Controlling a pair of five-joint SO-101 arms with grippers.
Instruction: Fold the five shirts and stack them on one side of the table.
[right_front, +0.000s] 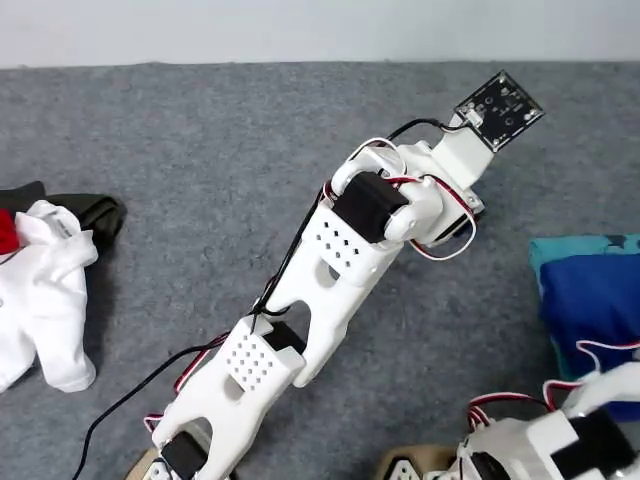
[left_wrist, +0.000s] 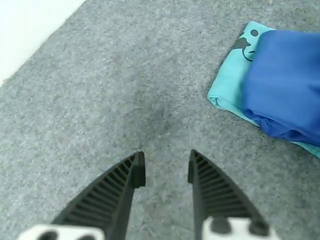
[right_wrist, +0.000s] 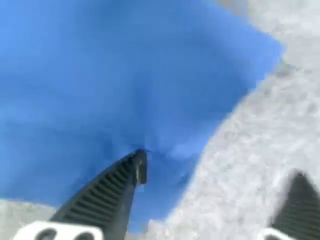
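Grey felt desk (right_front: 200, 150) is carrying two groups of shirts at opposite edges. At the right edge, a blue shirt (right_front: 590, 310) is lying folded on top of a teal shirt (right_front: 580, 243), whose border is showing along the far and inner sides of the stack. At the left edge, a white shirt (right_front: 45, 290) is lying crumpled and unfolded, partly covering a dark olive shirt (right_front: 95, 212) and a red shirt (right_front: 8, 232) toward the far side of that heap. The left arm (right_front: 340, 260) is stretching from the near edge diagonally across the middle of the desk toward the far right. The left gripper (left_wrist: 166, 160) is hanging over bare felt with its jaws parted by a narrow gap and nothing between them; in its wrist view the teal shirt (left_wrist: 227, 85) and the blue shirt (left_wrist: 285, 85) are sitting near but apart from it. The right arm (right_front: 560, 440) is sitting at the near right corner, beside the stack. The right gripper (right_wrist: 220, 165) is standing wide open and gripping nothing: one finger is lying over the blue shirt (right_wrist: 100, 75) close to its edge, though contact cannot be judged, and the other is over bare felt just off the cloth.
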